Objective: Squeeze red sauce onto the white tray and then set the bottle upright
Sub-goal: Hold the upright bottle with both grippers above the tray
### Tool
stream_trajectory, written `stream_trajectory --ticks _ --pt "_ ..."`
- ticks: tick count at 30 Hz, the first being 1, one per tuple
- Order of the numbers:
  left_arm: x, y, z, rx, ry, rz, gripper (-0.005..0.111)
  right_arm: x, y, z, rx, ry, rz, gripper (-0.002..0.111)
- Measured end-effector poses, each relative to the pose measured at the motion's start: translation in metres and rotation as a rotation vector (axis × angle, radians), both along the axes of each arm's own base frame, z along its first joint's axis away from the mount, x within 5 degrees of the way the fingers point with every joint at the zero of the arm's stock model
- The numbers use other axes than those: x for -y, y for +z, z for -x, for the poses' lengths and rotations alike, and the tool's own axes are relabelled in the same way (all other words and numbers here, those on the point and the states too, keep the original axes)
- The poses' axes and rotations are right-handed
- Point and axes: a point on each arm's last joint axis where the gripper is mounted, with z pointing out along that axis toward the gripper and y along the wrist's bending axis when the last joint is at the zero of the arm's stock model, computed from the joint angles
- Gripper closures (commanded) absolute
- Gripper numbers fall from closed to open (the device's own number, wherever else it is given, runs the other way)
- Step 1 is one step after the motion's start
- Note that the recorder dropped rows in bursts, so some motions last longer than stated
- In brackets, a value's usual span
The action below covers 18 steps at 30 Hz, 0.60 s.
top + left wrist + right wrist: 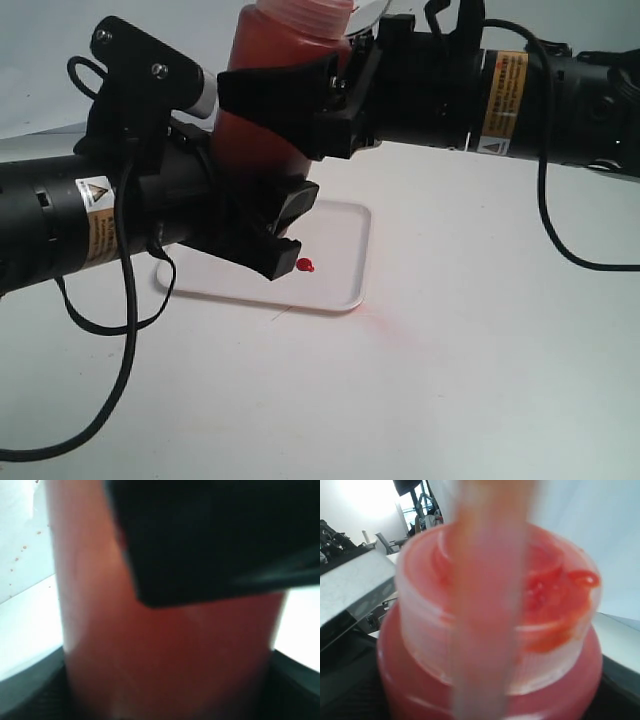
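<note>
The bottle (270, 75) stands upright above the white tray (345, 250), its base hidden behind my left gripper. My left gripper (262, 195) is shut on the bottle's lower body, with one black finger (283, 228) in front. My right gripper (272, 95) is shut on the upper body, just under the cap. In the left wrist view the bottle's red body (165, 655) fills the space between the jaws. The right wrist view looks down on the sauce-smeared cap (555, 595) and the blurred nozzle (487, 580). A small blob of red sauce (305, 265) lies on the tray.
The white table (480, 380) extends in front and to the right of the tray. A black cable (125, 380) loops down from the left arm, and another (560, 230) hangs from the right arm. A faint red glow (388, 328) shows on the table near the tray's corner.
</note>
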Motion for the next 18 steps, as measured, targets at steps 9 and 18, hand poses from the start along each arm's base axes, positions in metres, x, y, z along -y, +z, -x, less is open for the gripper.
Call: stream_trajectory --ticks 9,18 --pt "0.0000 0.0000 0.0000 0.000 0.000 0.000 0.107 -0.0004 0.0000 0.0003 0.009 0.002 0.003 0.108" --pt "0.0000 0.0000 0.0000 0.000 0.000 0.000 0.104 -0.0001 -0.0008 -0.0007 0.008 -0.011 0.012 0.108"
